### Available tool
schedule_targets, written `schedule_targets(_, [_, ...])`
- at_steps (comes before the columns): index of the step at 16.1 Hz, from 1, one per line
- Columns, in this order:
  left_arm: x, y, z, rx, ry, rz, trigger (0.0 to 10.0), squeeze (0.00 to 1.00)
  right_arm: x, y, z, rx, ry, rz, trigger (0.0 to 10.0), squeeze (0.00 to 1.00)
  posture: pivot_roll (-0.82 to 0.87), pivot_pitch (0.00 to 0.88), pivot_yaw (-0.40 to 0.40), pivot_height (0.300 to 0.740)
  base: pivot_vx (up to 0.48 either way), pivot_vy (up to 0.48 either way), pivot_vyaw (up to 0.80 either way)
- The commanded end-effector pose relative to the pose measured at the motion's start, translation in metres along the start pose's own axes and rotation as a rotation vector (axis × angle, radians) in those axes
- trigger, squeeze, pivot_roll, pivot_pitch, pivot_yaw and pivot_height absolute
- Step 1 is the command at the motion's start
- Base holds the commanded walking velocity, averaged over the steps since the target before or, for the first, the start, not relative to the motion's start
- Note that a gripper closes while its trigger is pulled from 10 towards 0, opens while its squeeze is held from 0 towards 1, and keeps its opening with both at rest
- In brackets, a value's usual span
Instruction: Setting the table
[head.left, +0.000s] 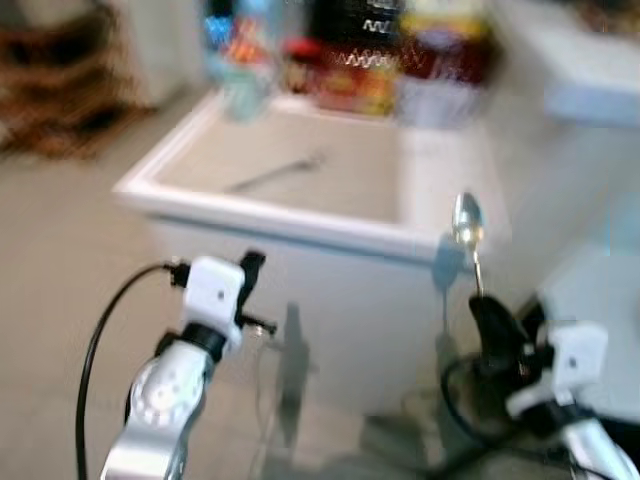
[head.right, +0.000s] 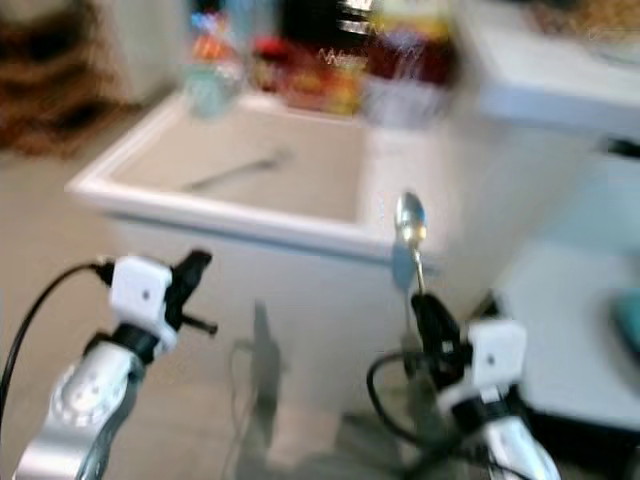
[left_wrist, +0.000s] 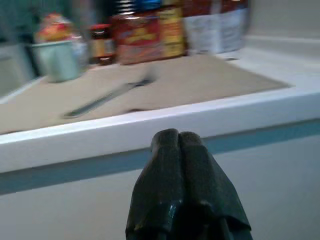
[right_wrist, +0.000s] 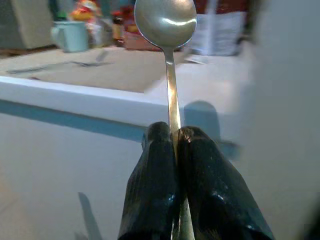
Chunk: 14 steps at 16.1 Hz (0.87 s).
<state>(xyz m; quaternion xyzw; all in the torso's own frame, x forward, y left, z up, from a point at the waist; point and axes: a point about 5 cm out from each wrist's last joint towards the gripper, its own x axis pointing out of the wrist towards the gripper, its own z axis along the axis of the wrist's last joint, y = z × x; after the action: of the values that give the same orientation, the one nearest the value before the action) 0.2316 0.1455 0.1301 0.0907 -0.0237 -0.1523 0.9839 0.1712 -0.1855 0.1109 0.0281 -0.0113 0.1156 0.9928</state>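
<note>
A silver spoon (head.left: 467, 221) stands upright, bowl up, held by its handle in my right gripper (head.left: 487, 303), which is shut on it just in front of the white table's near edge (head.left: 300, 225). In the right wrist view the spoon (right_wrist: 166, 20) rises between the two black fingers (right_wrist: 155, 165). A beige placemat (head.left: 290, 165) covers the tabletop, and a fork (head.left: 272, 174) lies on it. My left gripper (head.left: 252, 266) is shut and empty, low in front of the table's left part; the left wrist view has its closed fingers (left_wrist: 180, 150) pointing at the table edge.
Jars, packets and a pale mug (left_wrist: 57, 60) crowd the table's far side (head.left: 350, 60). A white counter (head.right: 560, 70) stands at the right, with a pale blue surface (head.right: 570, 310) below it. A brown shelf rack sits on the floor at the far left.
</note>
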Motion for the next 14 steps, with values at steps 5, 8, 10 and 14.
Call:
schedule_targets(5, [-0.005, 0.003, 0.000, 0.021, 0.004, -0.009, 10.0, 0.00, -0.009, -0.005, 0.001, -0.054, -0.004, 0.059, 10.0, 0.00, 0.04, 0.031, -0.039, 0.740, 0.000, -0.469, 0.00])
schedule_targets(8, [-0.001, 0.002, 0.007, 0.014, -0.020, -0.006, 10.0, 0.00, -0.007, -0.020, 0.005, -0.010, -0.034, -0.071, 10.0, 0.00, 0.03, 0.038, -0.036, 0.740, 0.000, -0.467, 0.00])
schedule_targets(10, [0.009, 0.001, 0.011, 0.010, -0.034, -0.011, 10.0, 0.00, -0.001, -0.024, 0.013, 0.008, -0.055, -0.125, 10.0, 0.00, 0.02, 0.043, -0.025, 0.740, 0.000, -0.467, 0.00])
schedule_targets(14, [0.022, 0.000, 0.017, 0.027, -0.059, -0.043, 10.0, 0.00, 0.007, -0.034, 0.017, 0.037, 0.001, -0.186, 10.0, 0.00, 0.01, 0.043, -0.004, 0.740, 0.000, -0.464, 0.00])
